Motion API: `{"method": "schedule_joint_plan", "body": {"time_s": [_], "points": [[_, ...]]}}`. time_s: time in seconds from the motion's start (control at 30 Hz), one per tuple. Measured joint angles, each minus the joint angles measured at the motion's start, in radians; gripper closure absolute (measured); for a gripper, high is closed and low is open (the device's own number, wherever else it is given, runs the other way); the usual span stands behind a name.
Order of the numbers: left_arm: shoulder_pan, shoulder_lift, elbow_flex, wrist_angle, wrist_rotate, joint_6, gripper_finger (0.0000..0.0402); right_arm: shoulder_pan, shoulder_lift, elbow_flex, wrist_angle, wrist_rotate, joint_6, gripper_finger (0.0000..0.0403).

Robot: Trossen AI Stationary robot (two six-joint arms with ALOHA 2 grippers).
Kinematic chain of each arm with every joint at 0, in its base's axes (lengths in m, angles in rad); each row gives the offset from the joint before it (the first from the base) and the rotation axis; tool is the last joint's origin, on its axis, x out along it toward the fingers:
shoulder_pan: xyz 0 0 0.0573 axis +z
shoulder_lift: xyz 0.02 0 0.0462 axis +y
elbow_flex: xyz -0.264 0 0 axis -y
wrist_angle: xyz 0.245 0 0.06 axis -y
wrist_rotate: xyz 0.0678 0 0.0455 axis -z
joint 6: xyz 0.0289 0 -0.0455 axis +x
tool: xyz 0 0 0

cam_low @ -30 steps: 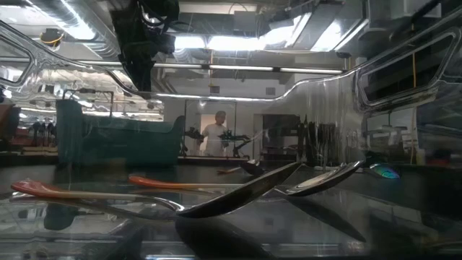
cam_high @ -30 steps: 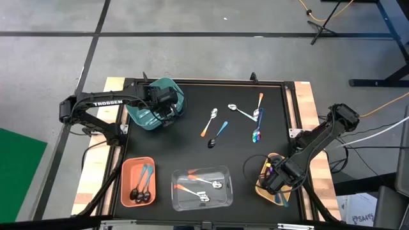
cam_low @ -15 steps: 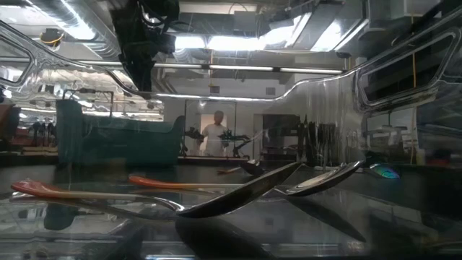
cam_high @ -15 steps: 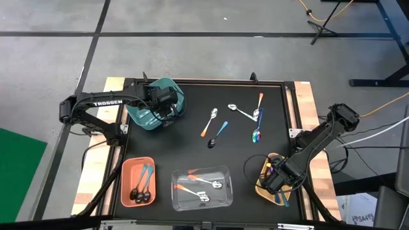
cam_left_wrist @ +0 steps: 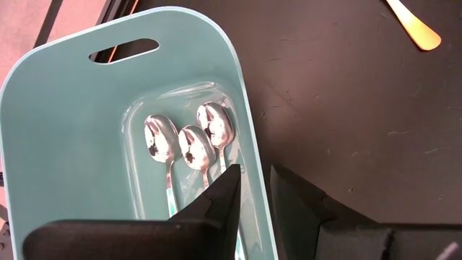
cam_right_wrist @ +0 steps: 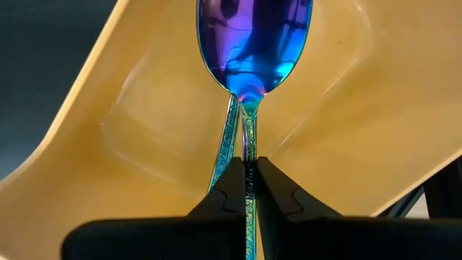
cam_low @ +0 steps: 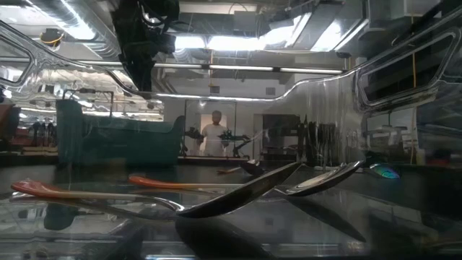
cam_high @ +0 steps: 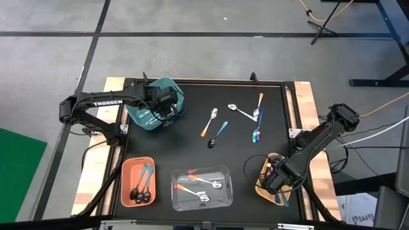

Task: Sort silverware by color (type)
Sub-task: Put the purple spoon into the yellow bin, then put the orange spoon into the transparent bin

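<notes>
Reaching low, right gripper (cam_right_wrist: 247, 189) pinches purple spoon (cam_right_wrist: 253, 43) inside yellow bin (cam_right_wrist: 361, 137).

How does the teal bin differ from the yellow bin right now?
The teal bin holds three silver-bowled spoons; the yellow bin holds a purple spoon. The left gripper grips nothing over the teal bin; the right gripper pinches the purple spoon's handle. Both are plastic.

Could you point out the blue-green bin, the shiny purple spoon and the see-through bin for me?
teal bin (cam_left_wrist: 65, 123): left wrist view, on its bare inner wall.
purple spoon (cam_right_wrist: 253, 36): right wrist view, on its bowl.
clear bin (cam_high: 225, 171): high view, on its far right rim corner.
</notes>
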Motion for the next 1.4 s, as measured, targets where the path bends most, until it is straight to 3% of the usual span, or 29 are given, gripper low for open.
{"method": "schedule_joint_plan", "body": {"time_s": [0.4,0.87,1.4], "points": [[0.0,0.0,0.0,0.0,0.0,0.0,0.0329,0.0,0.0,0.0,-0.003,0.001,0.0,0.04],[0.0,0.0,0.0,0.0,0.0,0.0,0.0329,0.0,0.0,0.0,-0.003,0.001,0.0,0.0308],[0.0,0.0,0.0,0.001,0.0,0.0,0.0329,0.0,-0.024,0.084,-0.056,0.024,0.0,0.0311]]}}
